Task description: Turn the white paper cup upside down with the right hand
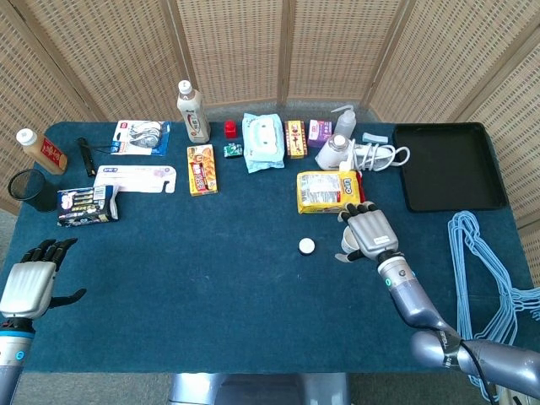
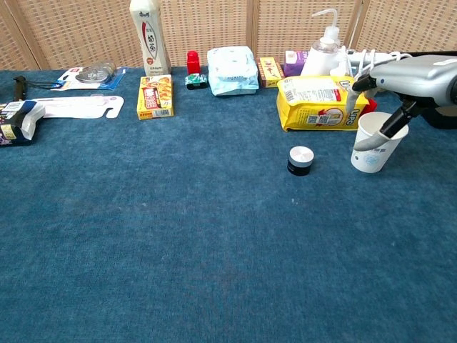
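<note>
The white paper cup (image 2: 375,146) stands upright on the blue cloth, just in front of the yellow snack bag (image 2: 321,102). My right hand (image 2: 403,73) hovers over it from the right. Its thumb lies against the cup's outer left wall and the fingers are beyond the cup. In the head view the right hand (image 1: 369,231) covers most of the cup (image 1: 347,244). My left hand (image 1: 30,282) hangs at the table's front left corner, fingers spread and holding nothing.
A small black jar with a white lid (image 2: 300,160) sits left of the cup. A spray bottle (image 2: 323,50) and a coiled white cable (image 1: 380,155) lie behind the bag. A black tray (image 1: 447,164) and blue hangers (image 1: 488,257) are at the right.
</note>
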Robot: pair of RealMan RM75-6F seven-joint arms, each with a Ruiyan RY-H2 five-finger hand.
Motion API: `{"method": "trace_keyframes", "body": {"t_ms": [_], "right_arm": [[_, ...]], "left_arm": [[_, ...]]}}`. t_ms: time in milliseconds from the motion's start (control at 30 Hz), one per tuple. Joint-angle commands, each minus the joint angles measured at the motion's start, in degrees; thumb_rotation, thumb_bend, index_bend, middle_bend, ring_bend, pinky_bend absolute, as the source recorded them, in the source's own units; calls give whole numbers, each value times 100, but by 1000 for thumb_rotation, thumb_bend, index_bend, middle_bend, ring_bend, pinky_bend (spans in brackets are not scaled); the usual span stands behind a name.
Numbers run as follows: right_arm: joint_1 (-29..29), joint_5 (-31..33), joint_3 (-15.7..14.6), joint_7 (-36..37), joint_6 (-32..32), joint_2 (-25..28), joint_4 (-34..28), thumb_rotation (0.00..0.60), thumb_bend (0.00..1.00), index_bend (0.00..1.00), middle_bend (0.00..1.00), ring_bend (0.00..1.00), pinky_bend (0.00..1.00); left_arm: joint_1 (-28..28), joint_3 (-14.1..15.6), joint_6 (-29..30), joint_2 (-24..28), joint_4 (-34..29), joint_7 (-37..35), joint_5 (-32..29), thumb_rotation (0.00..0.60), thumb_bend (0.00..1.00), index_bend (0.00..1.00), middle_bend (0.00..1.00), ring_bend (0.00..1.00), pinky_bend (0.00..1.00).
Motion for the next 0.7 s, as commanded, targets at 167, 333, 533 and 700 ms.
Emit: {"method": "trace_keyframes", "body": {"t_ms": [167, 333, 533, 700], "right_arm": [[46, -132, -66, 79, 10, -62, 226, 400, 194, 324, 177, 208, 141], [91, -280, -106, 153, -7, -127, 432, 455, 198, 360, 187, 212, 142], [107, -405, -131, 255, -3, -175, 611, 464, 200, 411, 197, 227, 145], [91, -496, -143, 383, 9, -187, 692, 463, 199, 447, 211, 241, 146]], "left_arm": [[-13, 3, 6, 4, -24, -3, 12, 423, 141, 143, 253, 153, 229], [-22, 52, -20, 28, -36, -62, 80, 432, 141, 143, 253, 153, 229], [-47, 62, -34, 36, -43, -89, 125, 429, 140, 143, 253, 153, 229], [-68, 70, -51, 13, -34, -84, 139, 432, 142, 143, 253, 153, 229]]}}
